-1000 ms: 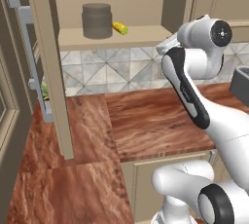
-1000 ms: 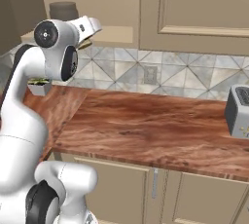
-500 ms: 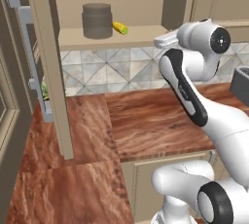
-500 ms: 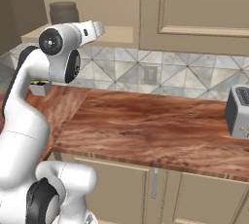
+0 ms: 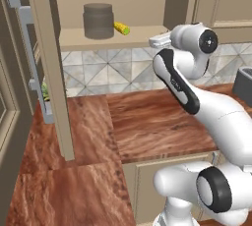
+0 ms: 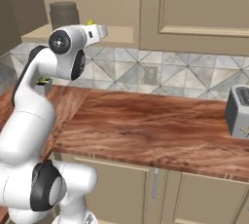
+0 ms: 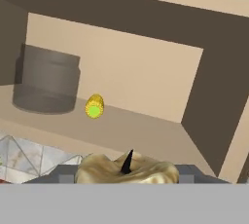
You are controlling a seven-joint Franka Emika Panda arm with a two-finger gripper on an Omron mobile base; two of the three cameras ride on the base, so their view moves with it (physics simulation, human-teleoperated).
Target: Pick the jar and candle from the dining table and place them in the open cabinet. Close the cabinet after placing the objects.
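Note:
The smoky dark jar (image 5: 98,20) (image 6: 63,14) (image 7: 47,79) stands upright on the tan shelf (image 5: 142,35) of the open cabinet. In the hand view the pale yellow-tan candle (image 7: 146,171) with its dark wick sits at the bottom edge, and my gripper (image 7: 127,175) is shut on it. The gripper (image 5: 158,38) (image 6: 100,31) hovers at shelf height, just in front of the shelf's edge and to the right of the jar. The candle is hidden in both base views.
An elongated yellow-green object (image 5: 121,28) (image 7: 94,106) lies on the shelf just right of the jar. The cabinet's open door (image 5: 51,72) with its long grey handle (image 5: 30,58) juts out at the left. A toaster (image 6: 238,112) stands on the reddish-brown counter (image 6: 146,130) to the right.
The hand has shifted a little leftward toward the cabinet shelf with the candle in it. The jar and the yellow-green object have not moved.

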